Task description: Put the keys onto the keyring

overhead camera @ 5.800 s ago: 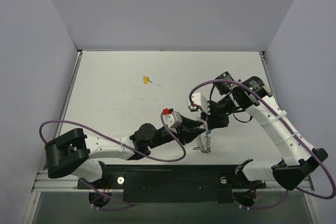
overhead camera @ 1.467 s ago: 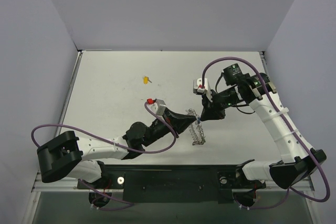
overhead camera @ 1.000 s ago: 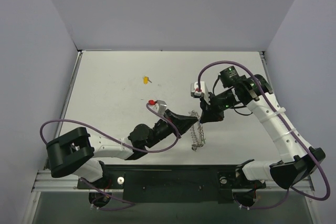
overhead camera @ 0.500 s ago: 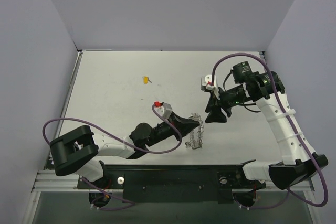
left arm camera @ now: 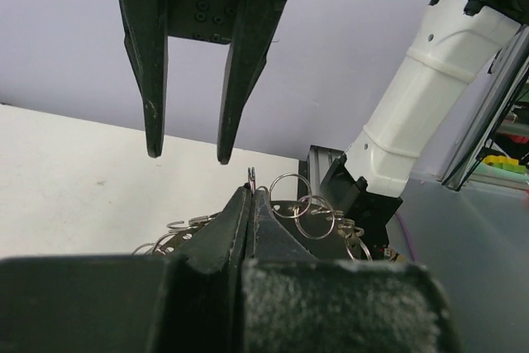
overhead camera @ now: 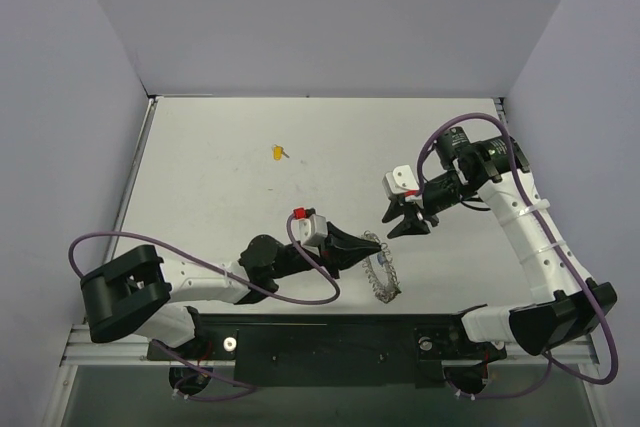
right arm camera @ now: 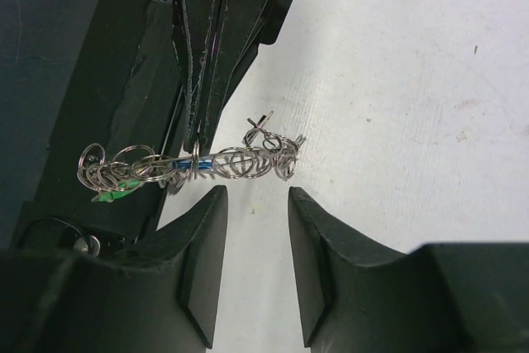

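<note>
Above the white table (overhead camera: 220, 187) the left gripper (overhead camera: 370, 245) is pinched tight on the keyring (right arm camera: 240, 160), a silvery chain loop near the front edge. The right gripper (right arm camera: 254, 197) hangs just beside it, its jaws parted with nothing between them. A blue key (right arm camera: 183, 163) and a green key (right arm camera: 110, 194) seem threaded among the rings, though the tangle makes that uncertain, and the yellow key (overhead camera: 276, 153) lies well apart on the far side.

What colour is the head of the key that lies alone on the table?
Yellow; the top external view shows the key best.
</note>
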You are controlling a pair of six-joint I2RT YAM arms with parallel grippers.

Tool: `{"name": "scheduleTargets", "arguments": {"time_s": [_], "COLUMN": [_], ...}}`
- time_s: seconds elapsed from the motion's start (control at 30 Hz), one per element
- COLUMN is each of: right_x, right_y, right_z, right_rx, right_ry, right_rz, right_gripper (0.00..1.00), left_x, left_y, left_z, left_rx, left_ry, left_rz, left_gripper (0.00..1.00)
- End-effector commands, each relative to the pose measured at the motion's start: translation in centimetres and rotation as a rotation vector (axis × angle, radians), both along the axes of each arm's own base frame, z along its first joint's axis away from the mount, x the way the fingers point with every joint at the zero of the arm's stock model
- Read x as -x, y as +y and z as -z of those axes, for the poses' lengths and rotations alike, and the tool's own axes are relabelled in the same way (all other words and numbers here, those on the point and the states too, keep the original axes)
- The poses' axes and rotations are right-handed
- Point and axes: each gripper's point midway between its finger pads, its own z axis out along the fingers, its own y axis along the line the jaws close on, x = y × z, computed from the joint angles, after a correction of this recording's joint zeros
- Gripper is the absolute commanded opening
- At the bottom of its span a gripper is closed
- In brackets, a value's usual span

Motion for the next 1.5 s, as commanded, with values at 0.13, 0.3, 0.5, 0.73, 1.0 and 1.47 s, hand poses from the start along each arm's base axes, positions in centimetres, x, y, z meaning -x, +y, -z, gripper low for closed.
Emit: {"name": "scheduleTargets", "arguments": {"time_s": [0.13, 0.3, 0.5, 0.73, 1.0, 1.47], "right_x": [5.2, 5.5, 5.8, 5.8, 6.3, 6.1], "right_y": [-0.4, -0.4, -0.3, 0.2, 0.4, 0.8], "right_z": [-0.8, -1.2, -1.0, -0.9, -0.8, -0.1], "right_rx": [-0.015, -0.022, -0.013, -0.014, -0.009, 0.0], "right_ry": [0.253, 0.244, 0.258, 0.285, 0.294, 0.324], "right_rz": [-0.041, -0.04, -0.044, -0.062, -0.08, -0.064], "right_gripper": [0.24, 0.23, 0.26, 0.25, 0.24, 0.17], "left_x": [0.2, -0.7, -0.8, -0.7, -0.9, -1.0], "left_y": [1.7, 2.1, 2.5, 2.5, 2.8, 3.4], "left_z": [-5.0, -4.9, -5.2, -5.5, -5.6, -6.5], "left_rx": [0.149, 0.148, 0.156, 0.164, 0.178, 0.215], "left_ry": [-0.126, -0.109, -0.112, -0.108, -0.097, -0.096], "left_rz": [-0.033, -0.09, -0.111, -0.099, -0.119, -0.137], "left_gripper": [0.0, 0.0, 0.0, 0.0, 0.0, 0.0]}}
